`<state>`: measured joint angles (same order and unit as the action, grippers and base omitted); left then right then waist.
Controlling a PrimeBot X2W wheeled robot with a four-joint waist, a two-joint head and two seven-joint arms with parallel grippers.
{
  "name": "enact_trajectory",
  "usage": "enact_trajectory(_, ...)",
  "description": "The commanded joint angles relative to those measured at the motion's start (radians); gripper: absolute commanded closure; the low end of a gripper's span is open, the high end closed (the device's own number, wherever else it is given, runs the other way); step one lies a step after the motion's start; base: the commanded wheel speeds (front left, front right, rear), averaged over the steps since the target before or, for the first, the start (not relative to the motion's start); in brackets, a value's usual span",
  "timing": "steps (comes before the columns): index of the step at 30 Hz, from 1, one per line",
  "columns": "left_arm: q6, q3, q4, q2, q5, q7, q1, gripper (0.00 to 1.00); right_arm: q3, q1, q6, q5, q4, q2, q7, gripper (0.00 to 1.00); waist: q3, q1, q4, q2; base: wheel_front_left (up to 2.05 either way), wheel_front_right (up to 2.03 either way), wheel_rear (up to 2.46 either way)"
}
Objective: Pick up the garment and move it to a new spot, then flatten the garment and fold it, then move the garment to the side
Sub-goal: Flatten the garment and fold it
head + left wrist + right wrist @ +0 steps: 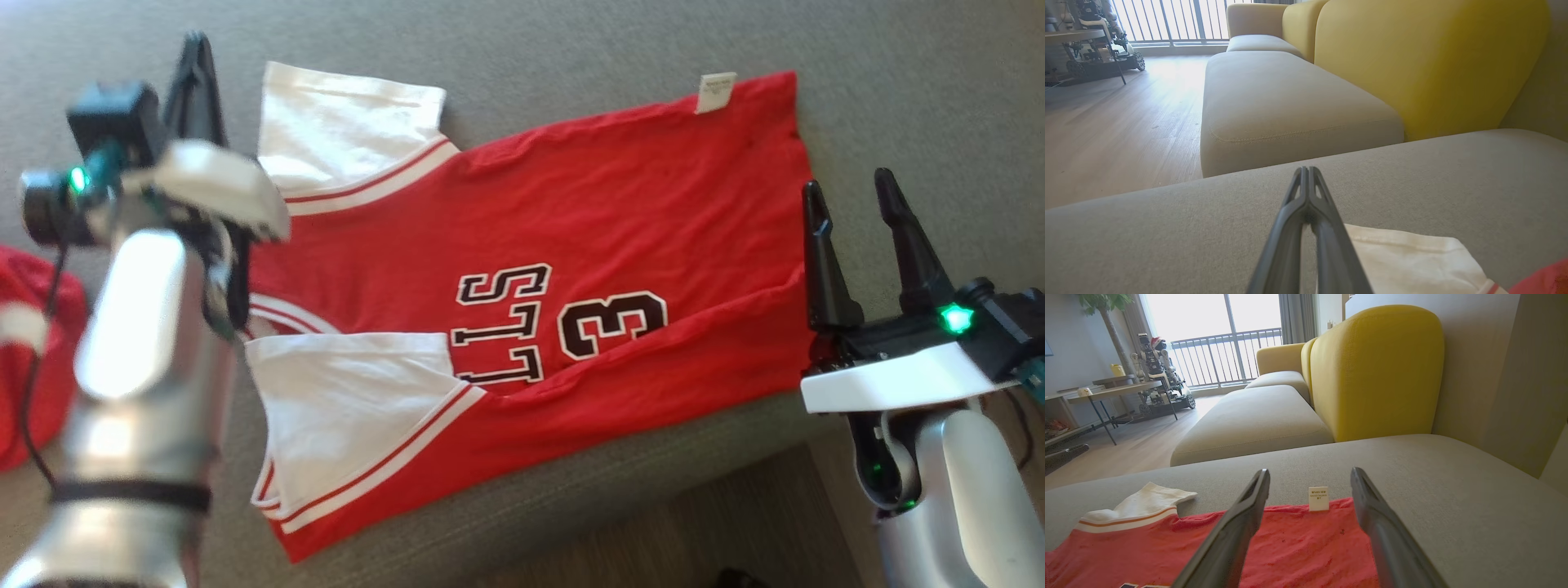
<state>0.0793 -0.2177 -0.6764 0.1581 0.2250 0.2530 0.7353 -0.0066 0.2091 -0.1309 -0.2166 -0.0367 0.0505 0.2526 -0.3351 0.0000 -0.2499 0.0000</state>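
Red shirt (571,245) lies on the sofa (571,49); beside its sleeve (343,122) the left gripper (194,41) has jaws together, empty, and at its hem (784,204) the right gripper (847,184) has jaws apart. Open left, pinch both ends evenly

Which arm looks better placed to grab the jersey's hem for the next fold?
Right, probably: the right gripper stands open just beside the hem, while the left gripper is shut, at the other end by the white sleeve.
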Motion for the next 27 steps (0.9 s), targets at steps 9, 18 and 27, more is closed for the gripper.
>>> enact_trajectory(9, -0.003, 0.082, 0.397, -0.038, 0.009, 0.009, -0.394, 1.00, -0.011, -0.044, 0.000, 0.034, 0.021, 0.000, 0.009, 0.00, 0.121, 0.0000, 0.124, 0.0000, 0.00, 0.00, 0.00)
enact_trajectory(18, -0.028, 0.020, 0.517, -0.104, 0.021, 0.009, -0.610, 0.00, -0.037, -0.085, 0.000, 0.053, -0.002, 0.000, 0.009, 0.00, 0.194, 0.0000, 0.198, 0.0000, 0.00, 0.00, 0.00)
enact_trajectory(27, 0.006, -0.009, 0.558, -0.108, 0.019, 0.009, -0.634, 0.00, -0.015, -0.086, 0.000, 0.044, -0.019, 0.000, 0.009, 0.00, 0.204, 0.0000, 0.192, 0.0000, 0.00, 0.00, 0.00)
